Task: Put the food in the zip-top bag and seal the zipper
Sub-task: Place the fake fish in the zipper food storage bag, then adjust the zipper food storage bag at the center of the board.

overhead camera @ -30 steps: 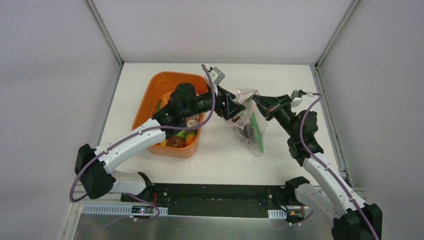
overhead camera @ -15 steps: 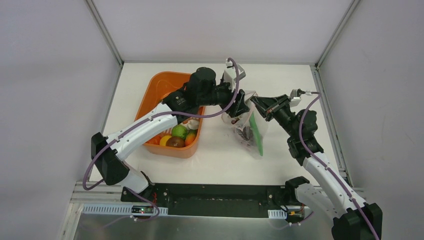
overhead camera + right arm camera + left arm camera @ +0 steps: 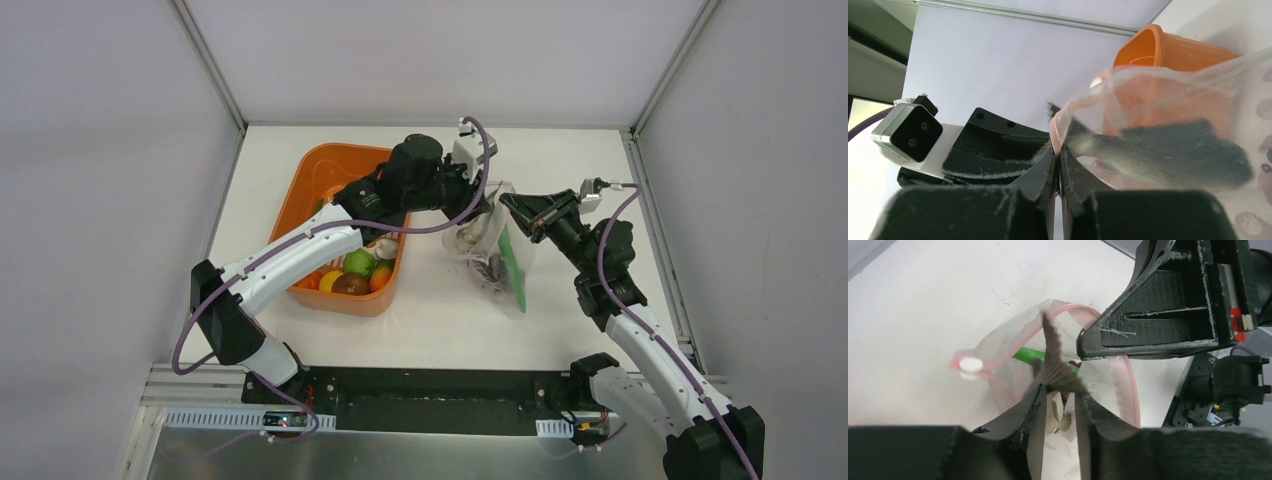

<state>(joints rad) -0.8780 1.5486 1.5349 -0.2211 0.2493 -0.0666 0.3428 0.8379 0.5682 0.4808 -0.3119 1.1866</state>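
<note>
The clear zip-top bag point(image 3: 497, 262) stands right of the basket, a dark grape bunch point(image 3: 490, 266) and a long green pod point(image 3: 512, 262) inside. My right gripper point(image 3: 512, 207) is shut on the bag's pink zipper point(image 3: 1057, 131) and holds the mouth up. My left gripper point(image 3: 478, 208) is over the open mouth, shut on a grey ridged fish point(image 3: 1054, 362). In the left wrist view the left gripper point(image 3: 1058, 390) points into the bag, with the zipper point(image 3: 1129, 385), its white slider point(image 3: 970, 365) and the pod point(image 3: 1028, 354) below. The right gripper point(image 3: 1058, 149) shows its jaws pressed together.
The orange basket point(image 3: 318, 185) stands left of the bag, under my left arm, holding green point(image 3: 358, 262), brown point(image 3: 350, 285), orange point(image 3: 381, 278) and yellow point(image 3: 328, 283) fruits. The basket also shows in the right wrist view point(image 3: 1158, 45). White walls and metal rails edge the table.
My left arm has moved down a little over the bag's mouth, and its gripper has closed on the fish. The right gripper and the bag have hardly moved.
</note>
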